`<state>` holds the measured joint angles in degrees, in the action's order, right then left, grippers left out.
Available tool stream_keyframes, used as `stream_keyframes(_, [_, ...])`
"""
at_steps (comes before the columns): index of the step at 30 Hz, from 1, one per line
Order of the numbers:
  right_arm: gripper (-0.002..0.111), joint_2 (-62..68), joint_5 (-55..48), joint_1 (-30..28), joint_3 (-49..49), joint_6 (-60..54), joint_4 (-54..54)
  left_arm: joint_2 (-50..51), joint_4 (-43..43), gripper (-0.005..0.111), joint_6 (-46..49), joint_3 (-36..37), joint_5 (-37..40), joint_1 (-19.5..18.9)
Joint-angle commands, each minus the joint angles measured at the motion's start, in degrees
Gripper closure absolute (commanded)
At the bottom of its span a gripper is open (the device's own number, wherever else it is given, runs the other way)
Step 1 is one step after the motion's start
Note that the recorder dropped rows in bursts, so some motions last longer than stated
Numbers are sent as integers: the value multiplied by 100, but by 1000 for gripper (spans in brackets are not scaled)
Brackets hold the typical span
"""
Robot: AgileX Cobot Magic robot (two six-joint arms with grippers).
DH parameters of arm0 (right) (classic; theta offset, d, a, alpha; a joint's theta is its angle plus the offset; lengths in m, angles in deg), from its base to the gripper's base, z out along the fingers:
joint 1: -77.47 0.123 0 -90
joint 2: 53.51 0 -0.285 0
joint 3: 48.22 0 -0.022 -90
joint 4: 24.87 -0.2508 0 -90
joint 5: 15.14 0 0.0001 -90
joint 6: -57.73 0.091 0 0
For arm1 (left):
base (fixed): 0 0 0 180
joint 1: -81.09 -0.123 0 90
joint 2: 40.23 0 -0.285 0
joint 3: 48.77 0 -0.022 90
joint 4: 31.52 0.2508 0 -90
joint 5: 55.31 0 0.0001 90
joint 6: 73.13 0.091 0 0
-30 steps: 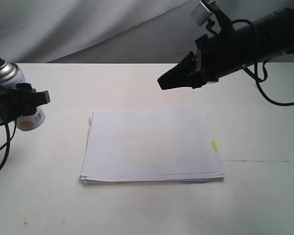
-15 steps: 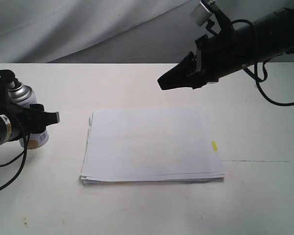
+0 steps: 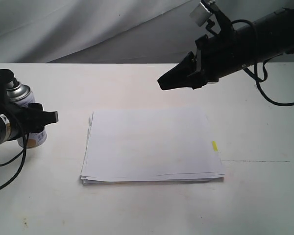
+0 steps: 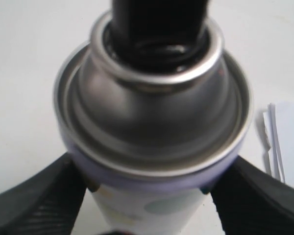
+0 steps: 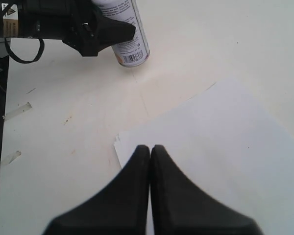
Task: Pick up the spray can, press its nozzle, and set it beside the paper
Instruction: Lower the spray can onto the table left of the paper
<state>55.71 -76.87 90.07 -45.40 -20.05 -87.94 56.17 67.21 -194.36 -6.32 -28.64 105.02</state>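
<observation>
The left gripper [image 3: 43, 118] pinches the small silver-white metal spray can [image 3: 33, 138] with teal and orange dots just below its domed shoulder, holding it upright at the left end of the white table [image 3: 137, 81], apart from the flat stack of white paper [image 3: 152, 144]. The right gripper [image 5: 150, 152] hangs over the paper, its black fingers pressed together.

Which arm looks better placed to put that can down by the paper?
Left. Its claw grips the can low beside the paper. The right claw hangs shut above the paper's far edge, holding nothing.
</observation>
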Motion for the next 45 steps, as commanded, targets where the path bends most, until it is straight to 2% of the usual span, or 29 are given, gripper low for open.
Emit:
stream_keyframes(1, [108,-53,-40,2,-36,10,-2,-51,121,107,-128,-25,201,2])
stream_keyframes(5, [108,-53,-40,2,-36,10,-2,-183,-5,107,137,-147,206,2])
stream_keyframes(10, [108,-53,-40,2,-36,10,-2,-215,-1588,107,2259,-733,319,2])
stream_keyframes(13, [108,-53,-40,2,-36,10,-2,-215,-2176,107,2894,-1149,91,2])
stream_keyframes(16, [108,-53,-40,2,-36,10,-2,-225,-2497,107,3046,-1517,-139,2])
stream_keyframes(18, [108,-53,-40,2,-36,10,-2,-225,-2332,107,2959,-1652,-139,2])
stream_keyframes(21, [108,-53,-40,2,-36,10,-2,-225,-1891,107,2587,-1669,-150,2])
stream_keyframes(27, [108,-53,-40,2,-36,10,-2,-249,-1986,107,2715,-1685,-150,2])
stream_keyframes(29, [108,-53,-40,2,-36,10,-2,-260,-2421,107,3192,-1744,-228,-91])
stream_keyframes(35, [108,-53,-40,2,-36,10,-2,-260,-5092,107,5852,-1950,-1122,-647])
stream_keyframes(38, [108,-53,-40,2,-36,10,-2,-260,-5966,107,6773,-1909,-1526,-873])
stream_keyframes(42, [108,-53,-40,2,-36,10,-2,-249,-6274,107,7092,-1639,-2148,-1127])
stream_keyframes(45, [108,-53,-40,2,-36,10,-2,-249,-6262,107,7186,-1157,-2792,-1375])
